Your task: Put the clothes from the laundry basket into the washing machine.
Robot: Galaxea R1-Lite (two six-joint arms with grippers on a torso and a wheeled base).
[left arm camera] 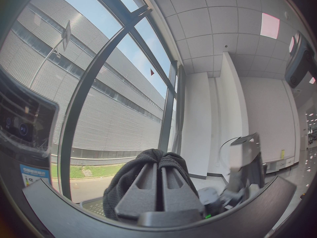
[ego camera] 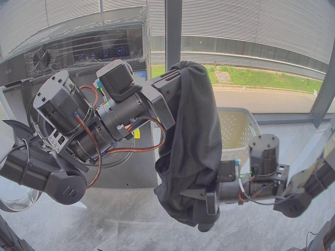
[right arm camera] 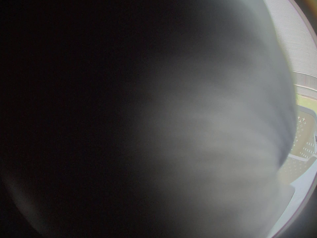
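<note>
Head view: a dark garment (ego camera: 195, 129) is held up in the air by its bunched top in the left jaws, which are closed on it. The garment hangs down in a long fold in front of the window. It is clear of the floor (ego camera: 122, 217) and outside both washer (ego camera: 87, 49) and basket (ego camera: 237, 129).

The right jaws are met low on the hanging fold, buried in cloth. Whether they are clamped or parted cannot be told.

The washer is seen behind the left arm. The basket, pale and perforated, is set on the floor just beside the washer, behind the garment.

Left wrist view: the jaws are pressed together, with the garment (left arm camera: 122, 182) gathered over their tips. The washer's panel (left arm camera: 19, 126) is seen off to one side.

Right wrist view: blurred dark garment (right arm camera: 198, 133) lies close over the lens. A strip of basket (right arm camera: 303, 133) is seen past its edge.
</note>
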